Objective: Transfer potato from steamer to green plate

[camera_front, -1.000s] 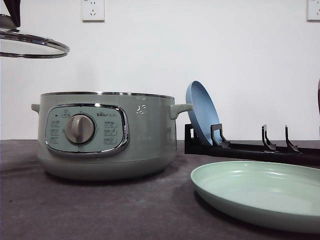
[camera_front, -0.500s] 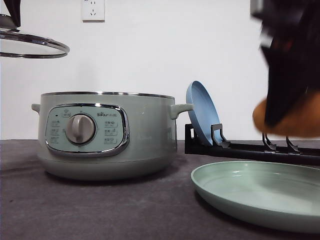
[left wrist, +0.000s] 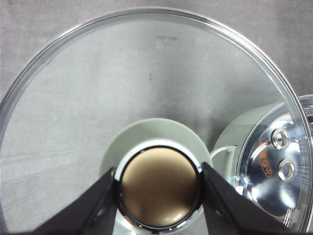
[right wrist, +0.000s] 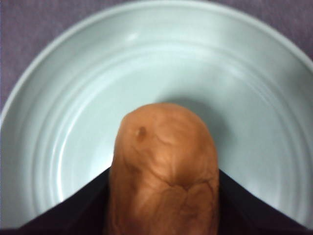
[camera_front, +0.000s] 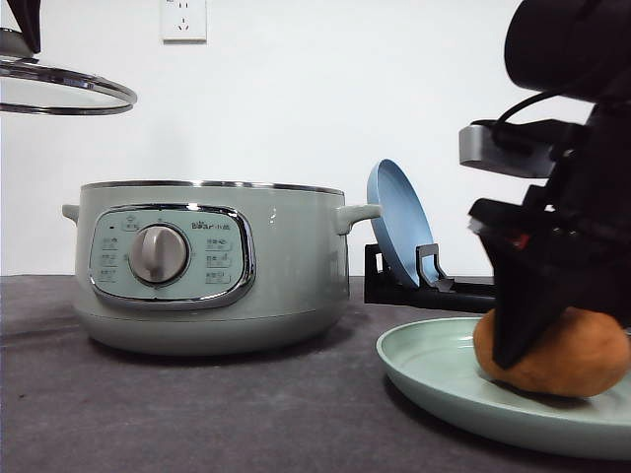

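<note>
1. While its black fingers (left wrist: 98,205) clamp the knob (left wrist: 159,186) of the glass lid (camera_front: 64,84), the left gripper (left wrist: 159,196) holds that lid level in the air, up and to the left of the steamer (camera_front: 207,266); the knob sits squarely between the two fingers, touching both.
2. Seen through the lid's glass from the left wrist camera, grey tabletop (left wrist: 98,98) lies below the gripper, with the steamer's shiny open rim (left wrist: 274,161) off to one side.
3. Lidless at centre left in the front view, the pale green steamer stands on the dark table (camera_front: 197,414), its silver dial (camera_front: 158,253) facing the camera, well apart from the right gripper.
4. Behind and between the steamer and the right arm, a small blue plate (camera_front: 394,222) leans upright in a black rack (camera_front: 414,281).
5. At right, the right gripper (camera_front: 537,345) is closed around the potato (camera_front: 567,355), its dark fingers (right wrist: 73,210) pressed to either flank of the orange-brown lump.
6. Directly beneath that gripper, the potato sits low in the green plate (camera_front: 434,370), its underside at the plate's surface in the front view; whether it bears its full weight there cannot be told.
7. From the right wrist camera, the green plate's rim (right wrist: 39,83) rings the gripper and potato on all sides, the potato near the plate's middle.
</note>
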`<move>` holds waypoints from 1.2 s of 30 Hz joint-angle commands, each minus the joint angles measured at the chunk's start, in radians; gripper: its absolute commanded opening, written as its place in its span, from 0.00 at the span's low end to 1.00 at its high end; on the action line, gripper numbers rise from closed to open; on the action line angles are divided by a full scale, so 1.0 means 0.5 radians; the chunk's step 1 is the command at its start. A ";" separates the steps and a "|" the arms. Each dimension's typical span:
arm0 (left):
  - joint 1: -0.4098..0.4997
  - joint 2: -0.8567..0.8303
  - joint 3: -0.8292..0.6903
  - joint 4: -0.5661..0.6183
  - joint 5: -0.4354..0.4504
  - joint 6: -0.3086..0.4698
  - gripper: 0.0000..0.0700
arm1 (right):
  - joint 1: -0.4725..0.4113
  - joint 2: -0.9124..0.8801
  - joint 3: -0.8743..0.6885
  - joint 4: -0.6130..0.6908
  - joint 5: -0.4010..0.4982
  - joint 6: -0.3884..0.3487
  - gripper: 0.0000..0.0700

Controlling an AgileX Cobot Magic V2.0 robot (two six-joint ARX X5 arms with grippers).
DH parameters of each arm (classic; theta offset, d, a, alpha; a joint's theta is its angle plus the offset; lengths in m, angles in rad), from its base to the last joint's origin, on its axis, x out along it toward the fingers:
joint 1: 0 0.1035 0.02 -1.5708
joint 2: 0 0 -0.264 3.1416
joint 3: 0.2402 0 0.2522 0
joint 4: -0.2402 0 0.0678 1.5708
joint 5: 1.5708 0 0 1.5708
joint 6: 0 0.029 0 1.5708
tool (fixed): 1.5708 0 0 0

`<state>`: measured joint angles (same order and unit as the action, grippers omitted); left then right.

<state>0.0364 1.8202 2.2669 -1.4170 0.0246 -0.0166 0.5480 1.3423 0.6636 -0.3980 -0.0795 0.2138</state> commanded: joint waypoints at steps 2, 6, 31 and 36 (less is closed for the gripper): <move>0.001 -0.040 0.066 -0.031 0.002 0.003 0.00 | 0.010 0.046 0.015 0.017 -0.005 -0.014 0.34; 0.002 -0.040 0.066 -0.031 0.002 0.003 0.00 | 0.010 0.060 0.015 0.014 -0.003 -0.014 0.35; 0.002 -0.040 0.066 -0.023 0.002 0.009 0.00 | 0.011 -0.861 1.014 -1.159 0.003 0.008 0.99; -0.011 -0.040 0.066 -0.022 0.002 0.001 0.00 | 0.011 -1.141 1.175 -1.258 0.006 0.011 0.99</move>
<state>0.0346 1.8202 2.2669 -1.4170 0.0242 -0.0166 0.5480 0.7803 1.2342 -1.0251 -0.0784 0.2146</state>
